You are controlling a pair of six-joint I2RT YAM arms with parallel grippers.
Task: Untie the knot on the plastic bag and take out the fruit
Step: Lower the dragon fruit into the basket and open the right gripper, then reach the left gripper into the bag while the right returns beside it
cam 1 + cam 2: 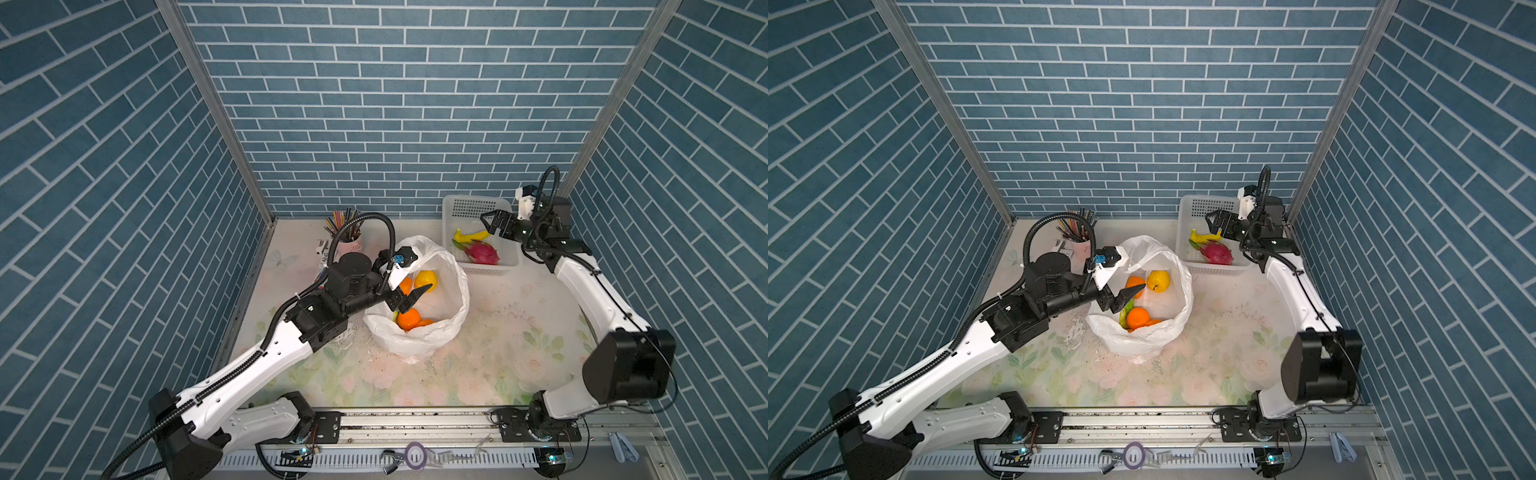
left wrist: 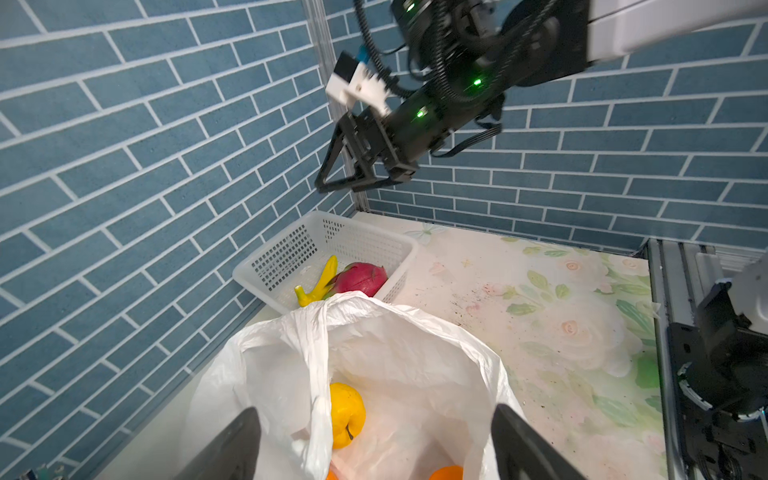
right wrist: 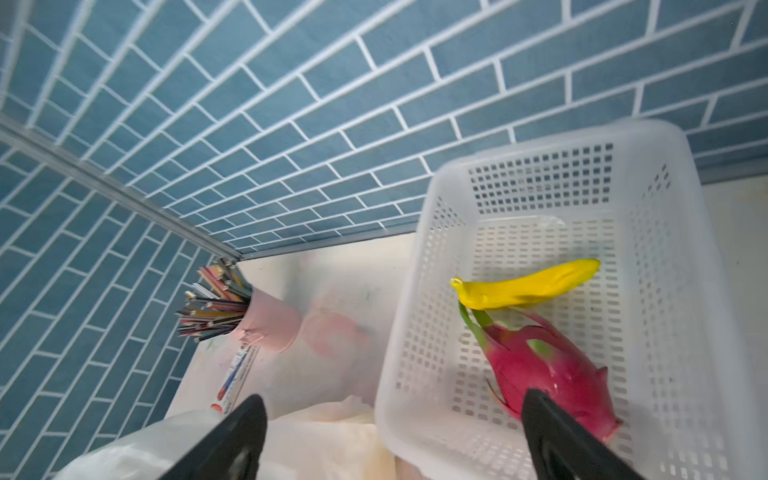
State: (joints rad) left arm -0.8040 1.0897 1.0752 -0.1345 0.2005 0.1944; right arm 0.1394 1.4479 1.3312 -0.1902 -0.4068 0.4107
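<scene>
The white plastic bag (image 1: 432, 332) (image 1: 1158, 336) (image 2: 415, 332) stands in the middle of the table with its mouth wide open. The knot is out of view; one handle strip (image 2: 316, 353) hangs loose across the mouth. Fruit lies inside: a yellow apple (image 1: 426, 279) (image 2: 345, 415), oranges (image 1: 408, 319) (image 1: 1136, 284) and a green fruit (image 1: 1126, 311). My left gripper (image 1: 415, 297) (image 1: 1129, 297) (image 2: 374, 449) hovers open over the bag's mouth, holding nothing. My right gripper (image 1: 487, 224) (image 1: 1210, 222) (image 3: 390, 440) hangs open and empty above the white basket (image 1: 457, 203) (image 3: 415, 291), where a pink dragon fruit (image 1: 482, 252) (image 3: 552, 370) and a yellow banana (image 1: 469, 237) (image 3: 523, 286) lie.
A pink cup of pencils (image 1: 348, 241) (image 3: 266, 328) stands at the back left of the bag, with a small printed box (image 3: 235, 378) beside it. Blue brick walls close in three sides. A metal rail (image 1: 415, 424) carrying both arm bases runs along the front.
</scene>
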